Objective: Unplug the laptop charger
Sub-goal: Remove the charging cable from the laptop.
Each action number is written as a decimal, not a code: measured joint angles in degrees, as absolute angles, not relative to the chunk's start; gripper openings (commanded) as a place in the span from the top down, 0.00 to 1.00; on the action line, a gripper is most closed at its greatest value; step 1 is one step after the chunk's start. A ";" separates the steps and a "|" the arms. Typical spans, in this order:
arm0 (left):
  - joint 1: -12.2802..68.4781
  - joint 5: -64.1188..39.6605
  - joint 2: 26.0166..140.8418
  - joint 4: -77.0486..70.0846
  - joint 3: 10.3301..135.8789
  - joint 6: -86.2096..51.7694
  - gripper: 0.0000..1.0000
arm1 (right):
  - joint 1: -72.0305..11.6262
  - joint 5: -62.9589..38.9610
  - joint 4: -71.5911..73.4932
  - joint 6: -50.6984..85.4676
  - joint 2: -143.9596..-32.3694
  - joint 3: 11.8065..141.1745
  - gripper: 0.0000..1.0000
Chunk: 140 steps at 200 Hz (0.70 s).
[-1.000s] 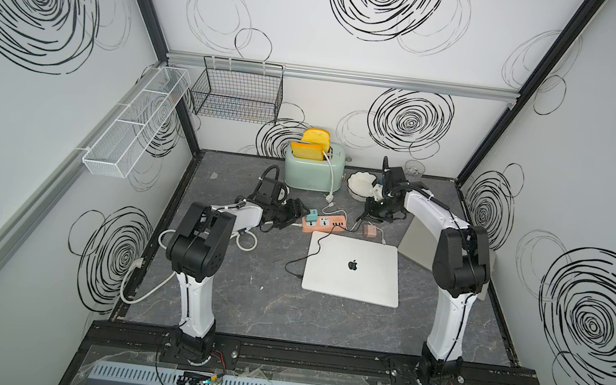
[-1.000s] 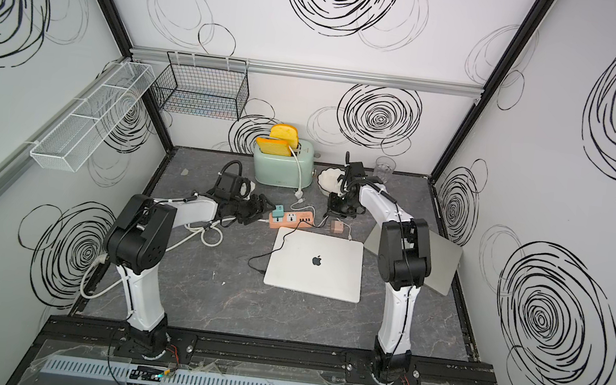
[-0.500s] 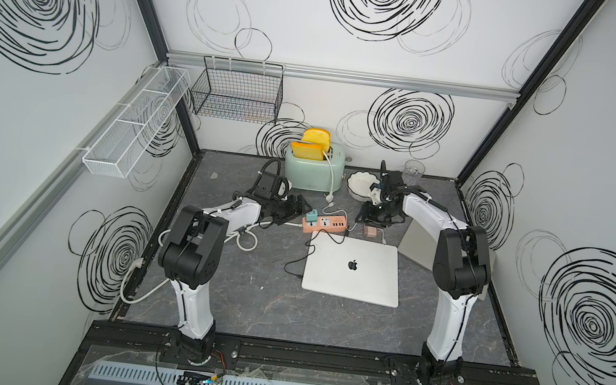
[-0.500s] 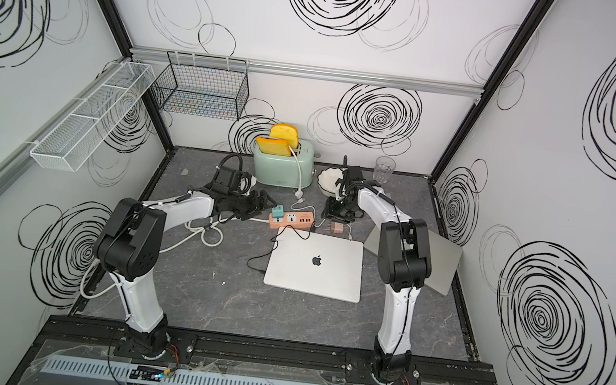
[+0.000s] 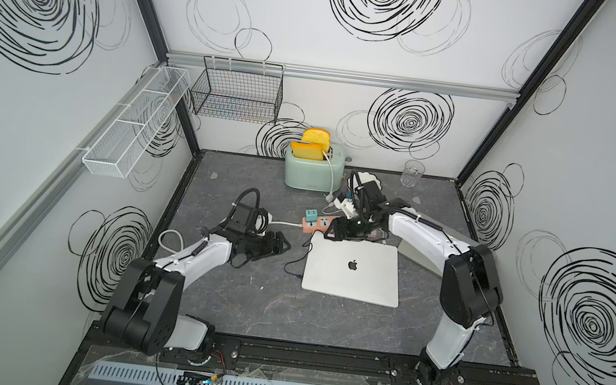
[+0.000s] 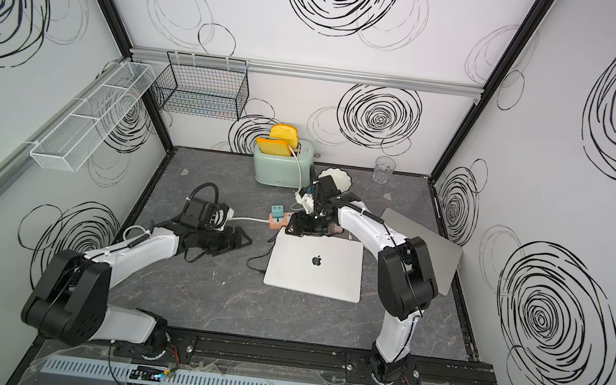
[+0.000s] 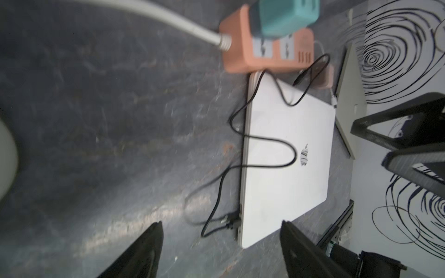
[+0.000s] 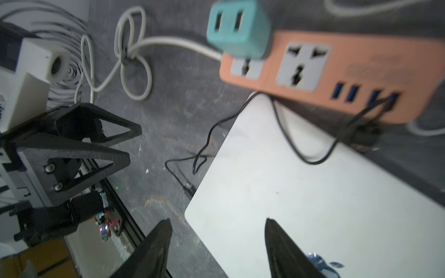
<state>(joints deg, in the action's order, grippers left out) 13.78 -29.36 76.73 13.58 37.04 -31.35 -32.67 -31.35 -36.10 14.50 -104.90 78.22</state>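
Left fingers (image 7: 144, 255) pulled back from power strip (image 8: 366, 55), right fingers (image 8: 154, 250) opened

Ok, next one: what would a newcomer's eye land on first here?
The closed silver laptop lying mid-table draws the eye first, a thin black cable trailing from its side. Just behind it sits an orange power strip with a teal adapter, and at the back wall a mint-green toaster holding two yellow toast slices.

swirl-painted white walls (image 5: 354, 59), dark marbled tabletop (image 5: 252, 306), black wire basket (image 5: 236, 93)
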 measured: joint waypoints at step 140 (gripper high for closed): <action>20.75 -28.93 74.00 -4.78 21.96 -44.14 0.35 | -41.67 -34.50 -32.95 14.59 -107.31 70.63 0.27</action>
